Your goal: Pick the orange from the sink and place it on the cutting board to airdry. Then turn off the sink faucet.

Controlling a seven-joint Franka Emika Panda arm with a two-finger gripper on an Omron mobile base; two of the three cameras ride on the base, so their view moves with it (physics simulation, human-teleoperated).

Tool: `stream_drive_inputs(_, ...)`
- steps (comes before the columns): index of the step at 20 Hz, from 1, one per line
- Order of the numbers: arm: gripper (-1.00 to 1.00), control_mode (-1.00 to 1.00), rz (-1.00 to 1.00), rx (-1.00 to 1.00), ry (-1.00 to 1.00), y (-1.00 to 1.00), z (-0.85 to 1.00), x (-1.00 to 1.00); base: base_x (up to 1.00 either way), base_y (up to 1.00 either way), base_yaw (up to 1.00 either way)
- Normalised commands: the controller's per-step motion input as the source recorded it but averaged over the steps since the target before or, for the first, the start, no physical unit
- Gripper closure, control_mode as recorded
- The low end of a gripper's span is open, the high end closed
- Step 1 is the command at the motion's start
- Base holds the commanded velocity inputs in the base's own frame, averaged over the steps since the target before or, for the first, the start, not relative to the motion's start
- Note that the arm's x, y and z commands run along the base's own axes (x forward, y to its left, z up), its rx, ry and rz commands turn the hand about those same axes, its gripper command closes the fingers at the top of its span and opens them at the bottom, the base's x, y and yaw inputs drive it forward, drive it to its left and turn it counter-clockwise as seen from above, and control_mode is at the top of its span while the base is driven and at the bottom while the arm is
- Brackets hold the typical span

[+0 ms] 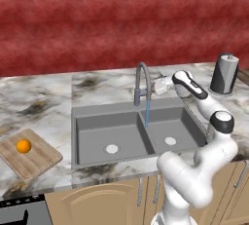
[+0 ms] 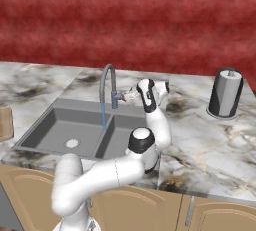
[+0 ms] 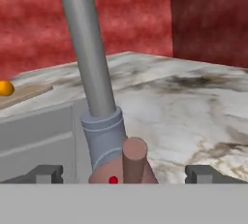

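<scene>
The smooth round orange [image 1: 24,146] sits on the plank-grained wooden cutting board [image 1: 36,163], which lies on the marbled counter [image 1: 39,97] well to the left of the grey 2-basin sink [image 1: 97,121]. At the sink's back rim, the arched metal sink faucet [image 1: 141,80] pours a thin blue stream [image 1: 147,114] into the sink. The gripper [image 3: 123,174] hangs beside the faucet's base, fingers [image 3: 48,173] spread apart around a pinkish cylindrical handle [image 3: 134,160]. A dark cylinder [image 1: 224,74] stands right of the sink.

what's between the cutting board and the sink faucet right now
In the left base view, a strip of marble counter and the sink's left basin separate the cutting board, with the orange on it, from the sink faucet.
</scene>
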Motion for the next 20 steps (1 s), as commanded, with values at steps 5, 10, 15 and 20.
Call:
stream_drive_inputs(5, -1.00, -1.00, 0.42, 0.02, -0.12, 0.11, 0.12, 0.35, 0.00, 0.00, 0.00)
stream_drive_inputs(10, -1.00, -1.00, 0.38, 0.00, -0.15, 0.42, 0.11, 0.31, 0.00, 0.00, 0.00)
stream_drive_inputs(15, -1.00, -1.00, 0.18, -0.13, -0.15, 0.96, 0.35, 0.28, 0.00, 0.00, 0.00)
stream_drive_inputs(20, -1.00, -1.00, 0.00, -0.28, -0.19, 1.00, 0.50, 0.26, 0.00, 0.00, 0.00)
